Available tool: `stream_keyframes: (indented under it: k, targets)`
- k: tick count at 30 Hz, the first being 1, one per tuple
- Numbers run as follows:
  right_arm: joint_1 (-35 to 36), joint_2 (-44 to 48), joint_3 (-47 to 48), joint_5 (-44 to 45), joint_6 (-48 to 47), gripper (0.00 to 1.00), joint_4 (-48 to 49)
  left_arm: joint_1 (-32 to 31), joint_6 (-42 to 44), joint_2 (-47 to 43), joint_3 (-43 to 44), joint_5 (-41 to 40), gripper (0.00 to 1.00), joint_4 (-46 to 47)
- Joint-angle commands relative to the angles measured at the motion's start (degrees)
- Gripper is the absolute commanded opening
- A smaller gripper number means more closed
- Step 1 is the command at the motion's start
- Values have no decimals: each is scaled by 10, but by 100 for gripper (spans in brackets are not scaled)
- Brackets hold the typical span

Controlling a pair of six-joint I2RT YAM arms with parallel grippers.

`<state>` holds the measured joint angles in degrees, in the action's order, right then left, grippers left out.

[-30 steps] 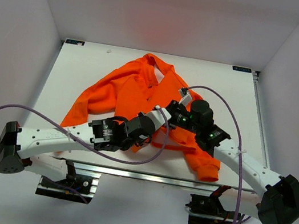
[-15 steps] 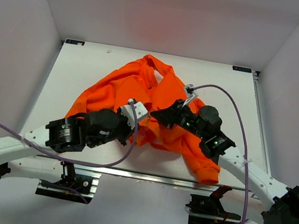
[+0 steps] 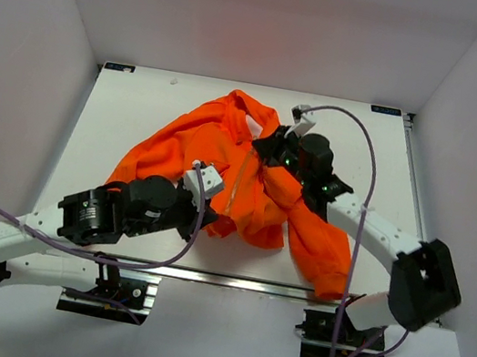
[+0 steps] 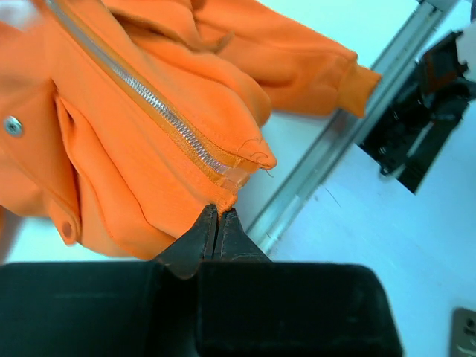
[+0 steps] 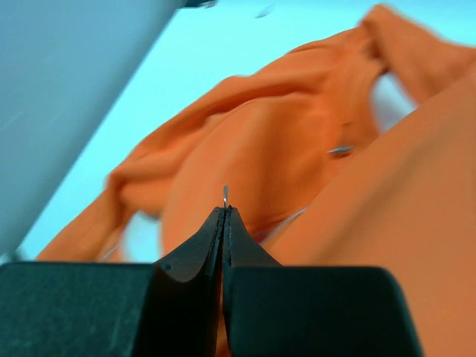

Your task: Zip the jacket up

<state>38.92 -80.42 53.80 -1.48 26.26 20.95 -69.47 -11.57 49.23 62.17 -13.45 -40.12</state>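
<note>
- The jacket is laid crumpled, front up, on the white bench. One ribbed cuff is draped toward the near side.
- The left claw is pinched shut on the jacket's bottom hem, right at the lower end of the zipper.
- The right claw is closed tight up near the jacket's collar. A small metal tab, taken to be the zipper pull, is gripped between its tips.
- Progress (judged): the teeth are meshed along the whole stretch shown by the left wrist view, from the hem upward, so the zip is judged mostly drawn.
- The top stretch by the collar is hidden under the right arm, so completion cannot be confirmed.
- Left to do: any last run to the collar, then release by both claws.
- Surface: the bench is matt white. An aluminium rail is run along its edge just beside the jacket's hem.
- Room: plain white walls are set around three sides beyond the jacket. A purple cable is looped over the right arm.
</note>
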Motion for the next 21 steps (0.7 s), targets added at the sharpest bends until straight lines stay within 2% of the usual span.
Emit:
stream_keyframes:
  k: [1, 5, 8, 11, 14, 15, 18, 21]
  targets:
    - [-60, -61, 62, 65, -46, 0, 40, -6, -68, -36, -26, 77, 0, -22]
    - [-102, -182, 174, 84, -59, 0, 58, -6, -123, -62, -86, 125, 0, -1]
    - [-137, -276, 245, 90, -61, 0, 59, -6, -184, -76, -116, 119, 0, -14]
    - [-180, -371, 397, 91, -39, 0, 38, -6, -252, -109, -150, 118, 0, -8]
    - [-200, -464, 500, 96, -35, 0, 26, -6, -278, -147, -181, 115, 0, 4]
    - [-203, -487, 561, 97, -38, 0, 23, -6, -293, -154, -187, 115, 0, 7]
    - [-210, -551, 655, 104, -53, 0, 16, -6, -314, -162, -202, 111, 0, 7]
    - [-214, -571, 678, 87, -63, 0, 24, -6, -328, -159, -224, 115, 0, 18]
